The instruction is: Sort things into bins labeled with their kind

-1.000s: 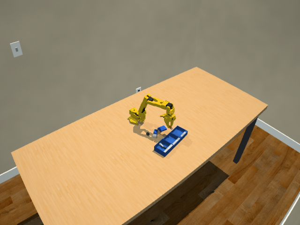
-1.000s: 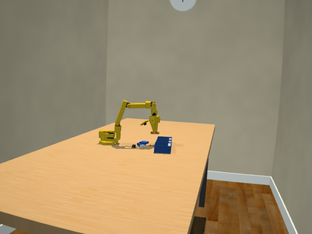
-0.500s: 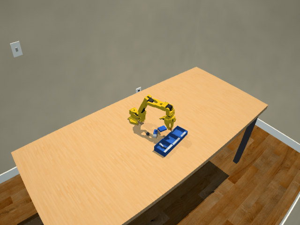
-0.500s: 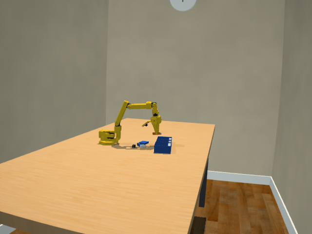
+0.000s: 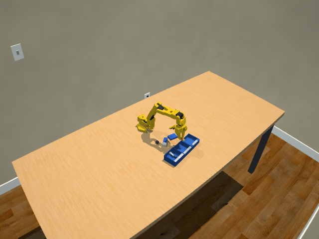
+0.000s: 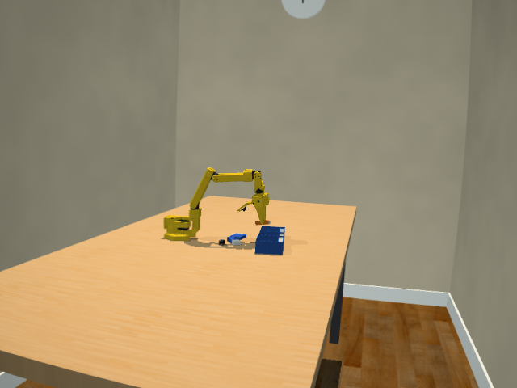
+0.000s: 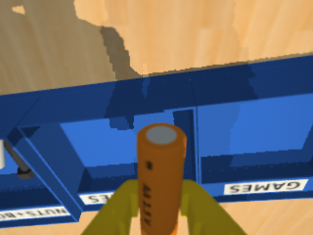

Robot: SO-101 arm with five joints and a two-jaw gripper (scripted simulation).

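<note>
My gripper (image 7: 156, 211) is shut on an orange battery (image 7: 159, 176) that lies level between the yellow fingers. It hangs over the middle bin of a blue row of three bins (image 5: 181, 149), close to the wall toward the bin labelled GAMES (image 7: 266, 186). The middle bin's label (image 7: 100, 198) is partly hidden. The left bin is labelled NUTS+BOLTS (image 7: 34, 213) and holds a grey bolt (image 5: 173, 154). In the top view the gripper (image 5: 181, 136) is at the bins' far side; it also shows in the exterior view (image 6: 262, 219).
A flat blue box (image 5: 172, 136), a small blue and white box (image 5: 164, 141) and a small black piece (image 5: 156, 141) lie on the table between the arm's base (image 5: 144, 123) and the bins. The table's right edge is beyond the bins.
</note>
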